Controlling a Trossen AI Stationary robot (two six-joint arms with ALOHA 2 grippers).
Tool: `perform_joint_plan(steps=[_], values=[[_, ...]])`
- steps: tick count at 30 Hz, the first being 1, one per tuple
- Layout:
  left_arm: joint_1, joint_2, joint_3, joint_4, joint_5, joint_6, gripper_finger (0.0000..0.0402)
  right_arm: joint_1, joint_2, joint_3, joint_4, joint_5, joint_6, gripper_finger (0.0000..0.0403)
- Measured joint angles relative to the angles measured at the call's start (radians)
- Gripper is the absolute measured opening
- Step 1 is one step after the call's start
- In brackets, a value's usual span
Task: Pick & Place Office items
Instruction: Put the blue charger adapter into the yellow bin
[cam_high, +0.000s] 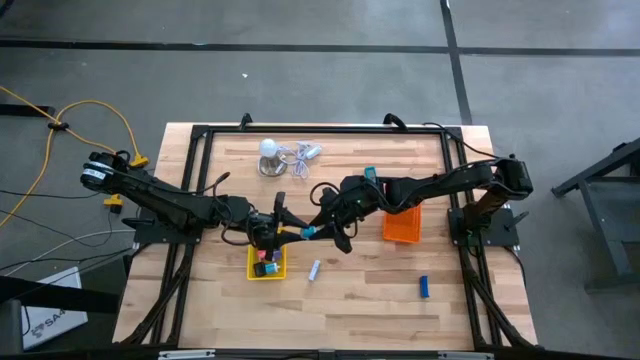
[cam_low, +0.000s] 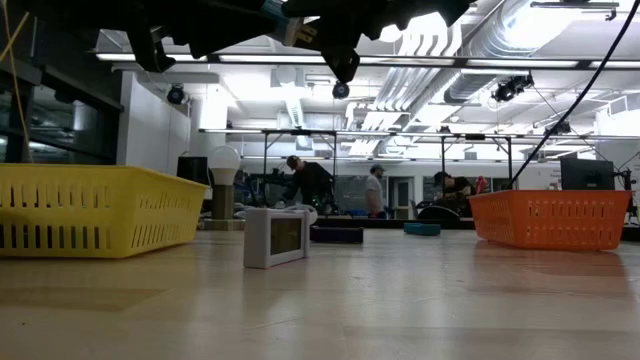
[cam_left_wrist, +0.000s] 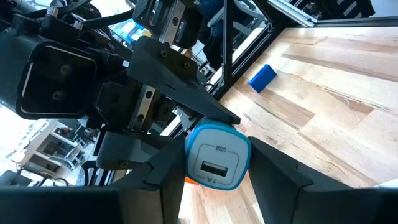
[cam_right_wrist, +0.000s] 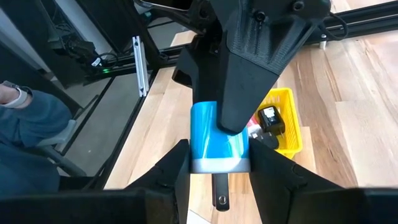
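A small blue item with a white face (cam_left_wrist: 217, 158) hangs in the air between my two grippers, above the far right corner of the yellow tray (cam_high: 266, 264). My left gripper (cam_high: 298, 232) reaches in from the table's left and is shut on it. My right gripper (cam_high: 322, 228) comes from the right and is shut on it too. A black item (cam_right_wrist: 270, 118) and a red one lie in the yellow tray. A white block (cam_high: 314, 270) and a blue block (cam_high: 424, 287) lie loose on the table. My left gripper (cam_left_wrist: 217, 180) pinches the item between its two fingers, one on each blue side (cam_left_wrist: 190, 155), level from the table's left. The white face points back toward the wrist, and the item is lifted clear. My right gripper (cam_right_wrist: 217, 171) pinches the item's other two sides (cam_right_wrist: 199, 140) between its two fingers. It comes from the table's right, slanting a little down. One finger of the left gripper (cam_right_wrist: 249, 68) covers part of the item's blue side in this view.
The orange tray (cam_high: 402, 224) stands right of the grippers. A white dome with a pale cord (cam_high: 270, 155) and a teal item (cam_high: 369, 174) sit toward the far edge. A black frame borders the table. People show in the room behind, and a person's sleeve (cam_right_wrist: 31, 118) beyond the table's edge.
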Motion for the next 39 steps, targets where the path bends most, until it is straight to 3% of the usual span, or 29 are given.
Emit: perform_joint_plan(steps=[4, 19, 31, 39], values=[[0.0, 0.0, 0.0, -0.001, 0.003, 0.005, 0.0135, 0.0, 0.0, 0.0, -0.001, -0.002, 0.002, 0.0122], [0.0, 0.0, 0.0, 0.0, 0.002, -0.002, 0.0138, 0.0, 0.0, 0.0, 0.0, -0.014, 0.001, 0.0124], [0.0, 0.0, 0.001, -0.004, 0.0, -0.011, 0.0138, 0.0, 0.001, 0.0, -0.002, -0.034, -0.004, 0.0201], [-0.007, 0.0, 0.001, -0.004, -0.01, -0.011, 0.0138, -0.001, 0.0, 0.0, -0.035, -0.035, -0.027, 0.0223]])
